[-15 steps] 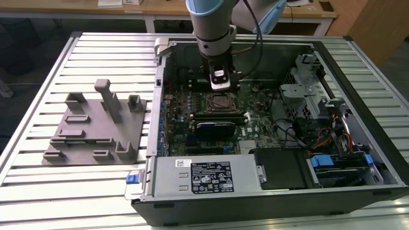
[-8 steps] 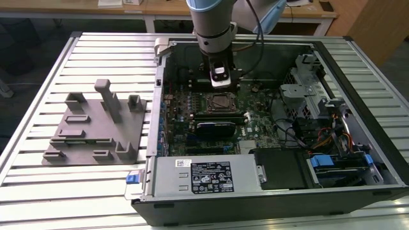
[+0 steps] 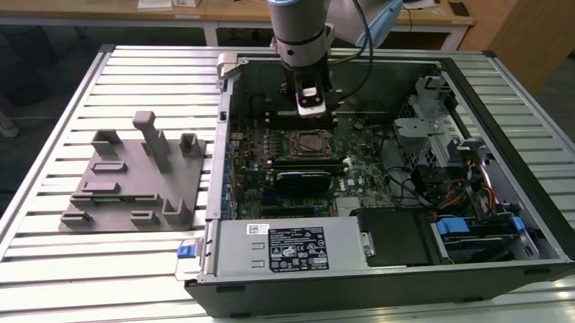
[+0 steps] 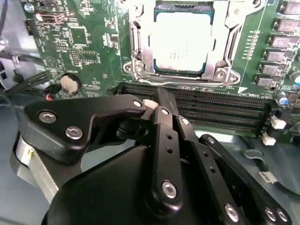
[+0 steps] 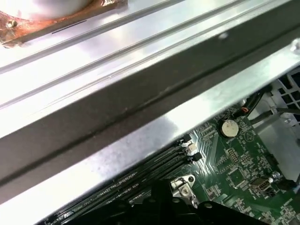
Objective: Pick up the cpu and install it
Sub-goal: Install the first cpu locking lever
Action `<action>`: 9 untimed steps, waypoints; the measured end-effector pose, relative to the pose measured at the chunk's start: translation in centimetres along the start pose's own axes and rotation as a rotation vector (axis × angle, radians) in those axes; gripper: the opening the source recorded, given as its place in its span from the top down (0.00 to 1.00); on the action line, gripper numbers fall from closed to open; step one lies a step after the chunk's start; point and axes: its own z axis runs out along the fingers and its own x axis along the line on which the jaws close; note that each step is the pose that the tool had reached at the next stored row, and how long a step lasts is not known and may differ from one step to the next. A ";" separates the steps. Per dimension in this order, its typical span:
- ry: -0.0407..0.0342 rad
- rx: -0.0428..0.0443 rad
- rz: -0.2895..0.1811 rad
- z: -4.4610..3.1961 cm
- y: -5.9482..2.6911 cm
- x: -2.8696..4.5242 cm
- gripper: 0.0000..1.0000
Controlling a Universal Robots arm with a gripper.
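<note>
A slatted metal counter (image 3: 54,269) carries an open computer case (image 3: 378,293), and on the exterior view's left a grey plastic fixture (image 3: 134,182) lies beside it. Inside the case lies the green motherboard (image 3: 359,178), and the arm (image 3: 301,27) reaches down over it. The gripper (image 4: 157,99) hangs just above the black memory slots (image 4: 220,110), near the socket's metal frame (image 4: 136,51). Its fingers (image 4: 163,123) seem drawn close together with nothing held, though the black linkage hides part of the tips. The cpu (image 4: 183,42) sits flat in the socket, silver top up, apart from the gripper. A coin battery (image 4: 69,83) lies near.
</note>
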 end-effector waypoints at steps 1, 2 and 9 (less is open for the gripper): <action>0.0000 0.0000 0.000 -0.14 0.03 -0.02 0.89; 0.0000 0.0001 0.000 -0.24 0.05 -0.04 0.89; -0.0002 0.0096 -0.002 -0.25 0.08 -0.05 0.89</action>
